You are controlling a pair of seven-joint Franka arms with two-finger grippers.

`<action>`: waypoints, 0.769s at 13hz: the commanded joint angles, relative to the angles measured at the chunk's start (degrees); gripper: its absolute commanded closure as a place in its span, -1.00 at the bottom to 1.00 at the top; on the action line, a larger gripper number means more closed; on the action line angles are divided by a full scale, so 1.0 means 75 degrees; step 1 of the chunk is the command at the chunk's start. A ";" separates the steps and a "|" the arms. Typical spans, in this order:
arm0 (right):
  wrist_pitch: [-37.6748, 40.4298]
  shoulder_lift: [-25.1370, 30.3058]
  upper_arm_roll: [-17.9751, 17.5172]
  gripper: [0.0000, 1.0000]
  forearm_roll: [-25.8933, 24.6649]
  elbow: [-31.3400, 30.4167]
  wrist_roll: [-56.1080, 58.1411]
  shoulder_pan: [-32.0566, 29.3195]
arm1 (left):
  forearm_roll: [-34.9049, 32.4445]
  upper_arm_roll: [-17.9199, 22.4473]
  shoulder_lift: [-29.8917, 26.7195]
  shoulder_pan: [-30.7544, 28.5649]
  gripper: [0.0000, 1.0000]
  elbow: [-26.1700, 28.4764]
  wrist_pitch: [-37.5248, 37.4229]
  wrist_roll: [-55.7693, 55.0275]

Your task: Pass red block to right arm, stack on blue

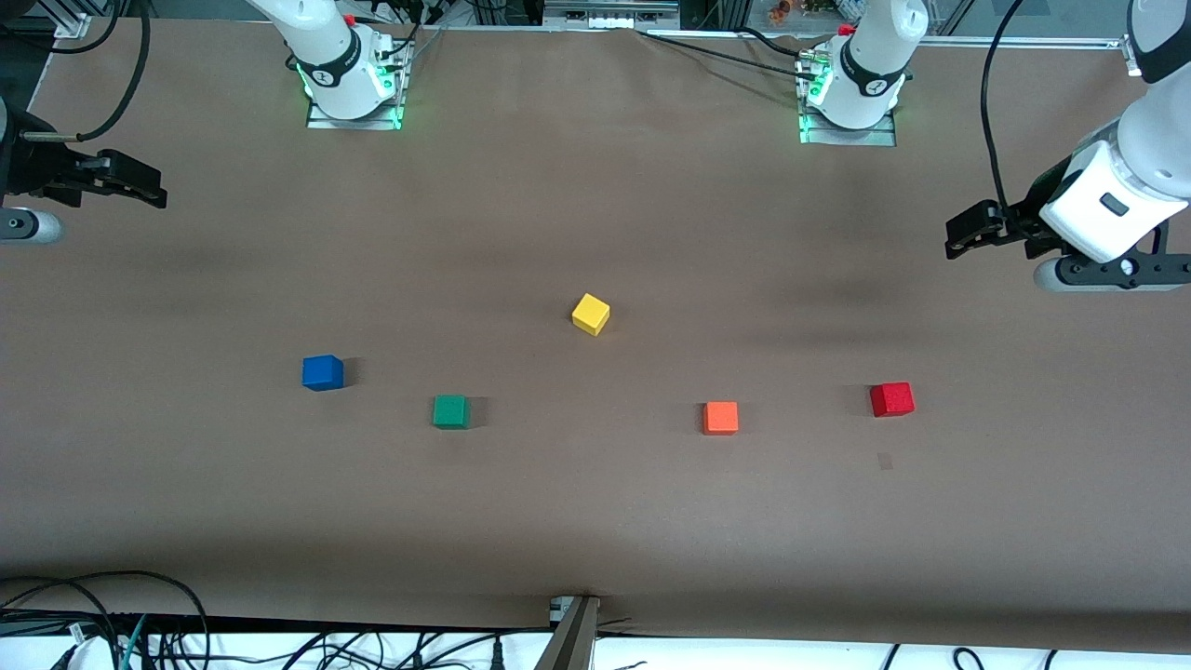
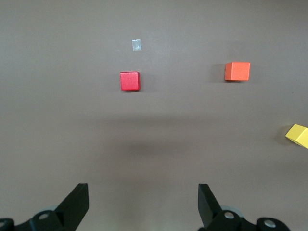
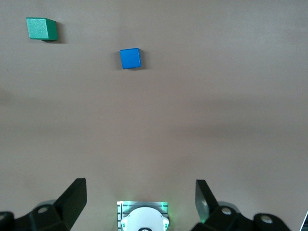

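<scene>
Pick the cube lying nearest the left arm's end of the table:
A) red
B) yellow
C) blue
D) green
A: in the front view the red block lies farthest toward the left arm's end, past the orange cube.

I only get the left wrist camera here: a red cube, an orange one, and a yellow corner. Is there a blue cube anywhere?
Observer: Yes. The blue cube sits on the table toward the right arm's end.
Operator: Anything near it?
Observer: A green cube lies beside it, slightly nearer the front camera.
Operator: Where's the other robot hand?
Observer: The right gripper hangs open over the table's edge at its own end, holding nothing.
Operator: And the hand I'm looking through?
Observer: The left gripper is open too, up over its end of the table, with the red block untouched.
</scene>
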State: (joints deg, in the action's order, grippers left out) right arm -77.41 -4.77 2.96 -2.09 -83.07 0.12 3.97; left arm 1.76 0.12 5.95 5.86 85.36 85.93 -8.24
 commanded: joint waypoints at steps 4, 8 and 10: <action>-0.0050 -0.0126 -0.0008 -1.00 0.0032 0.0189 -0.0039 -0.0038 | -0.0211 0.0078 -0.0043 -0.0090 -1.00 -0.0213 -0.0592 0.0138; -0.0039 -0.0126 0.0004 -1.00 0.0032 0.0189 -0.0027 -0.0061 | -0.1123 -0.0051 -0.0300 -0.0032 -1.00 -0.0506 -0.1247 0.0464; -0.0039 -0.0126 0.0004 -1.00 0.0032 0.0189 -0.0027 -0.0061 | -0.1325 0.0031 -0.0581 -0.0089 -1.00 -0.0506 -0.1320 0.1165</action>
State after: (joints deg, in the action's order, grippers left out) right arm -78.11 -5.15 3.08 -2.09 -83.07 0.11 3.86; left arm -6.00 -0.13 3.82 5.36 82.26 77.72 -4.49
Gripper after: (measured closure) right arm 0.000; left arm 0.000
